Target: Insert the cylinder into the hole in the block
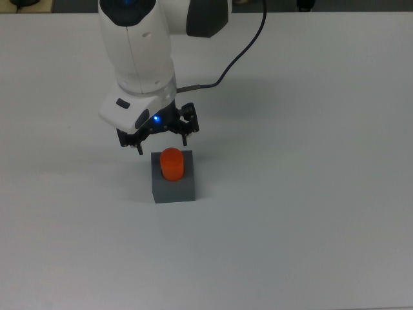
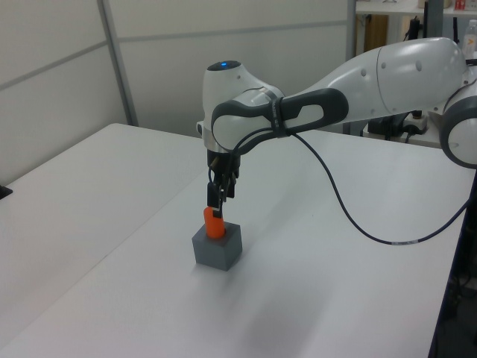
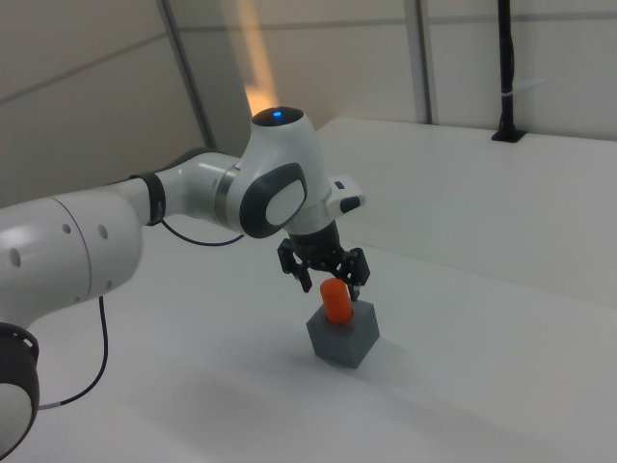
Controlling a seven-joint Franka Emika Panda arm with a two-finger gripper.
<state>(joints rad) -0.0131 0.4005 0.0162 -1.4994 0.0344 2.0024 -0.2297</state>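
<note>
A white robot arm's tool (image 1: 159,137) hangs just above the grey block (image 1: 173,186), at the top view's left of centre, fingers spread wide and gripping nothing; below it the orange cylinder (image 1: 171,163) stands upright in the block's hole, its upper part still showing above the top face; the block sits on a plain white tabletop (image 1: 310,194). The task looks essentially done; only backing the arm away seems left. No brand, label or readable writing shows anywhere.
</note>
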